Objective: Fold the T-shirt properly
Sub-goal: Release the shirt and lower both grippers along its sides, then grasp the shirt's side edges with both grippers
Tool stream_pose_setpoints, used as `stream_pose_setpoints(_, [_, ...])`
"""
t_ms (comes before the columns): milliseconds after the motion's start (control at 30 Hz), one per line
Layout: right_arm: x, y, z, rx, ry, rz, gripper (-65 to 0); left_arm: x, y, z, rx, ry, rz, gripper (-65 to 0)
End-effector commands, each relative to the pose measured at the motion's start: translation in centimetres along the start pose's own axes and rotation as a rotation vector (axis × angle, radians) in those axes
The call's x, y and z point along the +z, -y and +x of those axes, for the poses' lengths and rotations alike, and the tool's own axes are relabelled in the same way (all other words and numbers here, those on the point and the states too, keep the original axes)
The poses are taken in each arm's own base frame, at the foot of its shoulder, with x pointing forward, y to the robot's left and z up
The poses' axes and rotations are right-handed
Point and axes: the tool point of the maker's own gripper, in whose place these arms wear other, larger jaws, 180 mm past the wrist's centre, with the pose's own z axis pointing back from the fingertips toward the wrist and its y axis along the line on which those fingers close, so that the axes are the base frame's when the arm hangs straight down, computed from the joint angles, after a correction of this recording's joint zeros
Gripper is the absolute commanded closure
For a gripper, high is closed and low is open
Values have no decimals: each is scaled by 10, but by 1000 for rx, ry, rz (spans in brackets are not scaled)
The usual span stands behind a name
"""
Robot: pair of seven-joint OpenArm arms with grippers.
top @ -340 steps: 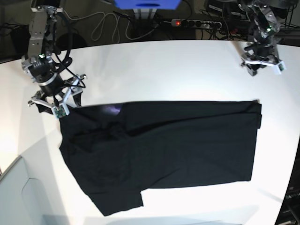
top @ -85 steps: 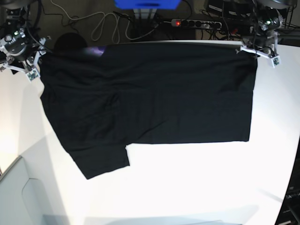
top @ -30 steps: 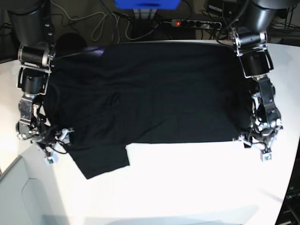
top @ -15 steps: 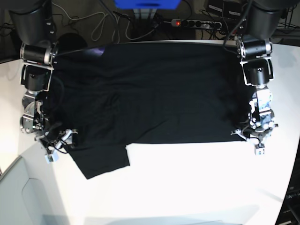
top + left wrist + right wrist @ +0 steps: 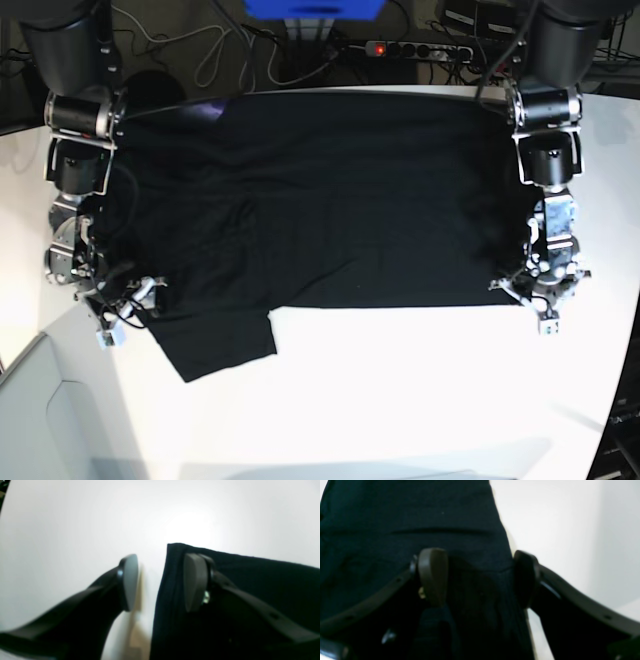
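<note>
The black T-shirt (image 5: 330, 200) lies spread plain side up on the white table (image 5: 400, 400), one sleeve (image 5: 215, 345) pointing at the near left. My left gripper (image 5: 535, 298) is open at the shirt's near right corner. In the left wrist view (image 5: 161, 582) it straddles the cloth (image 5: 250, 592) edge, one finger (image 5: 195, 582) on the cloth and the other (image 5: 128, 582) on the bare table. My right gripper (image 5: 128, 303) is open at the near left edge. In the right wrist view (image 5: 478, 576) the cloth (image 5: 420, 517) lies between its fingers.
A power strip (image 5: 420, 48), cables and a blue object (image 5: 315, 8) sit beyond the table's far edge. A grey surface (image 5: 40, 420) lies at the near left corner. White tabletop shows in front of the shirt.
Both arms came from the shirt's far corners down to its near edge. In the last half second they only shifted slightly. The shirt has moved toward the table's far edge.
</note>
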Motion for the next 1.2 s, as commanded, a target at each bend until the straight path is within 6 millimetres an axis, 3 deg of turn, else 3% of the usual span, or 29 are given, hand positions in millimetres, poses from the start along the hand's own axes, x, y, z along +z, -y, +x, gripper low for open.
stream_pose_setpoints(0, [2, 6, 0, 8, -29, -26, -393, 1, 1, 4, -3, -14, -10, -285])
stream_pose_setpoints(67, [2, 6, 0, 8, -29, -26, -393, 1, 2, 4, -5, -16, -13, -231])
stream_pose_setpoints(200, [2, 6, 0, 8, -28, -26, -393, 0, 7, 1, 2, -16, -21, -24])
stream_pose_setpoints(233, [2, 6, 0, 8, -26, -26, -393, 0, 8, 1, 2, -16, -22, 0])
stream_pose_setpoints(467, [2, 7, 1, 9, -25, -27, -393, 2, 9, 6, 2, -2, -23, 0])
stream_pose_setpoints(633, [2, 7, 3, 9, -22, -27, -393, 21, 9, 52, -12, 127, -20, 0])
stream_pose_setpoints(833, [2, 7, 8, 12, -13, -27, -382, 48, 14, 73, -42, 176, -20, 0])
stream_pose_setpoints(933, [4, 7, 12, 17, -4, -30, -290, 60, 17, 77, -59, 194, -21, 0])
stream_pose_setpoints(1100, [14, 6, 20, 61, 29, -46, -3, 75, 9, 73, -25, 202, -7, 0])
stream_pose_setpoints(1167, [19, 6, 22, 83, 27, -56, -4, 82, -3, 71, 24, 204, 13, 0])
